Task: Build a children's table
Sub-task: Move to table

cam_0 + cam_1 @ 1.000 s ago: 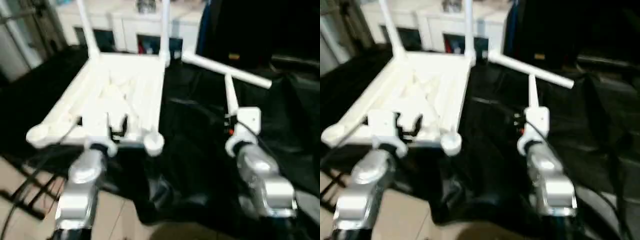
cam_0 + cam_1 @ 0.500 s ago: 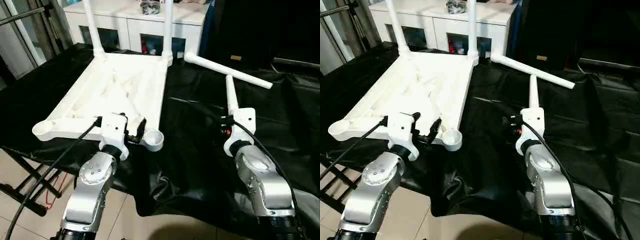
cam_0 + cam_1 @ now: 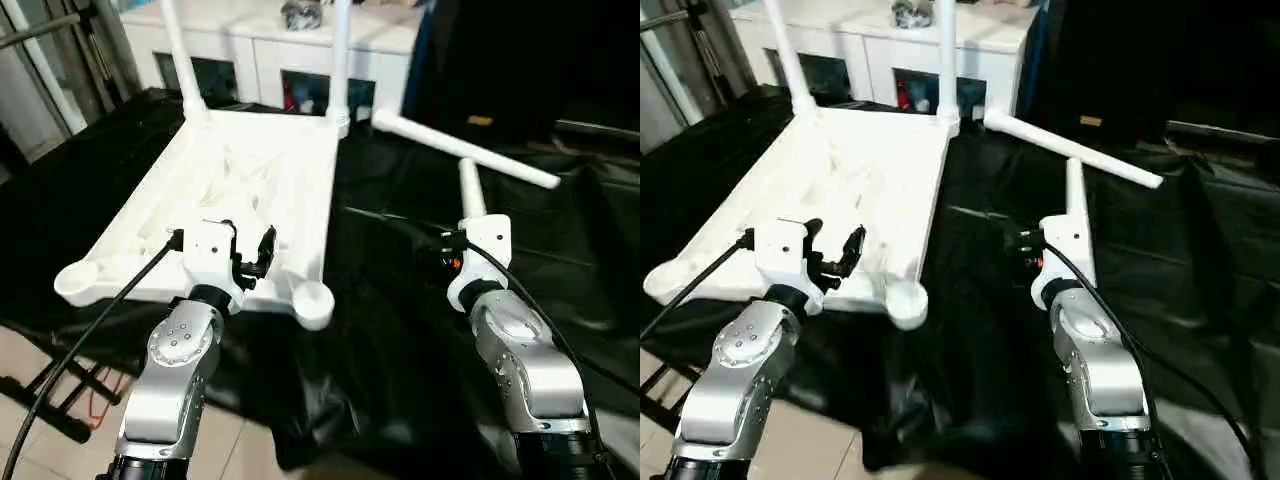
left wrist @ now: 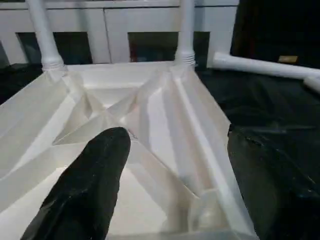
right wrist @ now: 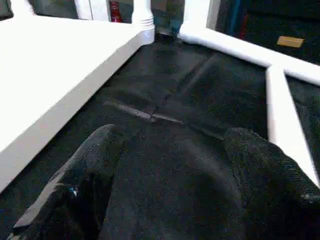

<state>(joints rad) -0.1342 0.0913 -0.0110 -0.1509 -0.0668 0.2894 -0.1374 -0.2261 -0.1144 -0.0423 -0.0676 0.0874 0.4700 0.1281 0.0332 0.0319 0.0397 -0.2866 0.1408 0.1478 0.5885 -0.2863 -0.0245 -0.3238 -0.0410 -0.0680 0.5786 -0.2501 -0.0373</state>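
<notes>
A white plastic tabletop (image 3: 240, 190) lies upside down on the black-draped worktop (image 3: 400, 330), its ribbed underside facing up, toward the 10 o'clock side of the head camera's view. Two white legs already stand upright in its far corner sockets — the far-left leg (image 3: 178, 50) and the far-right leg (image 3: 340, 55). The two near sockets, one at the near-left corner (image 3: 78, 285) and one at the near-right corner (image 3: 314, 303), are empty.

Two more legs lie loose on the black cover at about 2 o'clock: a slanted leg (image 3: 465, 150) well behind the right arm, and a second leg (image 3: 469, 190) running away from the right wrist, just beyond it.

The left claw (image 4: 170, 175) hangs over the near end of the tabletop's underside, its black fingers (image 4: 95, 175) spread wide with nothing between them. The right claw (image 5: 170, 165) hovers above the bare black cover between the tabletop's edge and the second leg, likewise spread and empty.

A white cabinet (image 3: 260, 50) stands behind the worktop at 12 o'clock.
</notes>
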